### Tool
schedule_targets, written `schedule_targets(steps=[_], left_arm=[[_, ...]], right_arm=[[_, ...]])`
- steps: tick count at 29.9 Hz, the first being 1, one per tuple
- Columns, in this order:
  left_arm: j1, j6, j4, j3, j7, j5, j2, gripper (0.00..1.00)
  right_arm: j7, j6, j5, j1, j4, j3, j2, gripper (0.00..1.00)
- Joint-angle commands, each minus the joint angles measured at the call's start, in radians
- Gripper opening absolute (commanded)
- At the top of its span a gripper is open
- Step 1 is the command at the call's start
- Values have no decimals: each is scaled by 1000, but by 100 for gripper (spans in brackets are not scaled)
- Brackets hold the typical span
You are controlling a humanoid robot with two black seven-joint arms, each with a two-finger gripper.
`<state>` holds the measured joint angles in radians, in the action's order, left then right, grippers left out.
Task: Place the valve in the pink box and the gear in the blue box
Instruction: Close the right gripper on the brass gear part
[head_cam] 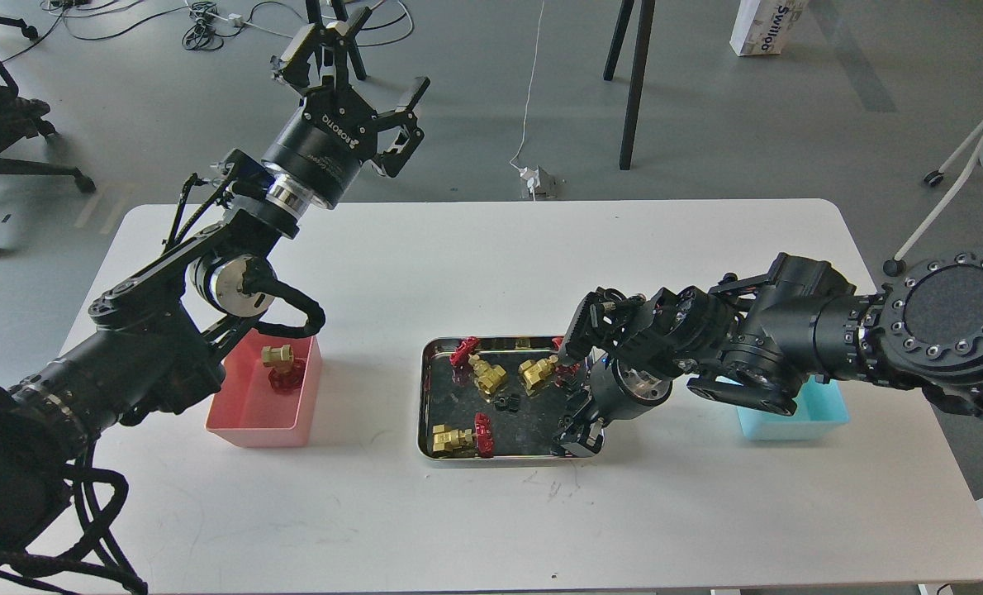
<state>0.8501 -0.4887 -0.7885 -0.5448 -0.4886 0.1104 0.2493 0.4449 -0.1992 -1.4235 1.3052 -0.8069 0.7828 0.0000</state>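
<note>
One valve (pixel 278 367) lies in the pink box (pixel 248 413) at the table's left. Three more valves (pixel 481 371) (pixel 539 372) (pixel 457 439) lie in the shiny steel tray (pixel 425 397), with a black gear (pixel 505 403) between them. My right gripper (pixel 576 430) points down into the tray's front right corner, right of the gear; it is dark and I cannot tell its fingers apart. My left gripper (pixel 351 70) is open and empty, raised high beyond the table's far left edge. The blue box (pixel 789 421) sits at the right, partly hidden by my right arm.
My left forearm hangs over the pink box's far left side. My right arm lies across the table between the tray and the blue box. Chair legs, cables and a stand's legs are on the floor beyond the table.
</note>
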Motion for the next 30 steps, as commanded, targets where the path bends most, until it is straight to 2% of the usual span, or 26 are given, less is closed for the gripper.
schedule_targets(steps=[1,14,25,30], left_arm=[[1,0,2,0,0,0,1,89],[0,0,3,0,0,0,-1,89],[0,0,5,2,0,0,-12,89],[0,0,5,2,0,0,-12,89]], right_arm=[[0,4,0,-6,0,-2,0,55],[0,11,-2,-4,-2,-2,0,50],[-6,9,-2,-3,-2,-1,0,37],[-6,7,-2,-1,-2,-1,0,28]])
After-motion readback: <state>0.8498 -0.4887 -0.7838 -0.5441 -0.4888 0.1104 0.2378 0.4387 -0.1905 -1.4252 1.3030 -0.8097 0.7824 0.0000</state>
